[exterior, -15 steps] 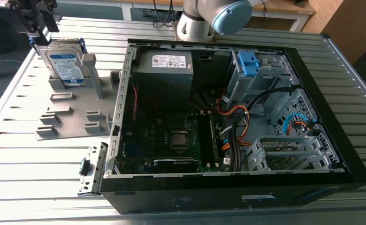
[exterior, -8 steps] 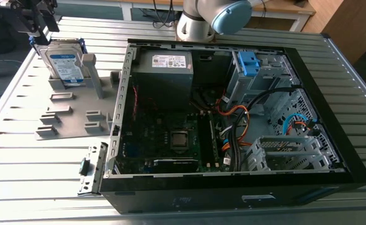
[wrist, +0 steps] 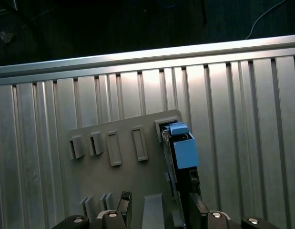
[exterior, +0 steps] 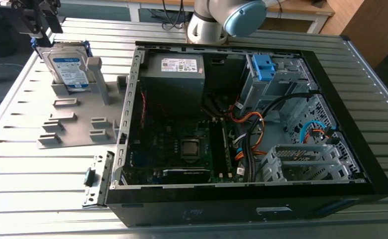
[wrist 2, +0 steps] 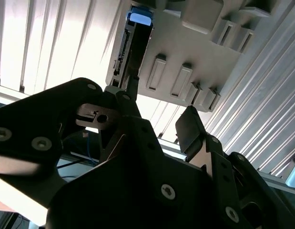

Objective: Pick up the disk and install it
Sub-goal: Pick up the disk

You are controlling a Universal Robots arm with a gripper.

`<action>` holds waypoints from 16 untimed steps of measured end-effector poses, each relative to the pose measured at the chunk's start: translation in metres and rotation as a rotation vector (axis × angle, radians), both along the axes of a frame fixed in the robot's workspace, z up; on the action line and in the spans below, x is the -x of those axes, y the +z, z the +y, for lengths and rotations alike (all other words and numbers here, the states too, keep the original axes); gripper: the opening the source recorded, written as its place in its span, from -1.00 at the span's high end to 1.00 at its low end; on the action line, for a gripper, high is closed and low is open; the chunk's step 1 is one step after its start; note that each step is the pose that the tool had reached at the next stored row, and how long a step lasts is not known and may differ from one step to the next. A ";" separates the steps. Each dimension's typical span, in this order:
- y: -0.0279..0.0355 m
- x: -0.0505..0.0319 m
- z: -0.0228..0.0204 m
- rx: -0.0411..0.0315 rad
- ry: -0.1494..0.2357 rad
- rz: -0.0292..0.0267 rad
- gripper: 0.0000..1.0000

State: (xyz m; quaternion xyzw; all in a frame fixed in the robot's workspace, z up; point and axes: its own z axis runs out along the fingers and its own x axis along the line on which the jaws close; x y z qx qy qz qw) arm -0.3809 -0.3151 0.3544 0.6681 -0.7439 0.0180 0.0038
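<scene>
Exterior view: I see disk (exterior: 70,67) upright in holder (exterior: 68,127) on table (exterior: 21,169), upper left of frame; hand (exterior: 40,22) just above it.
Second wrist view: hand (wrist 2: 157,107) released, empty.
First wrist view: disk (wrist: 180,148) sits in line with one finger (wrist: 195,212); I fear finger hitting disk's edge, tipping it.

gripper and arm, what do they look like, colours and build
The gripper is matt black, built of angular linked plates with silver screw heads, and its fingers end in flat black pads. In the exterior view the arm is silver-grey and rounded, with a light blue joint cap.
</scene>
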 end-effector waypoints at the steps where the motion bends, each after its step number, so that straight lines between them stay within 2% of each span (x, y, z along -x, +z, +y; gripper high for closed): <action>1: -0.0006 0.0016 0.0014 0.0000 0.000 -0.0001 -0.17; 10: -0.0009 0.0027 0.0033 0.0000 0.000 -0.0002 -0.17; 13: -0.0010 0.0044 0.0057 0.0000 0.000 -0.0001 -0.17; 16: -0.0012 0.0066 0.0101 0.0000 0.000 0.0000 -0.17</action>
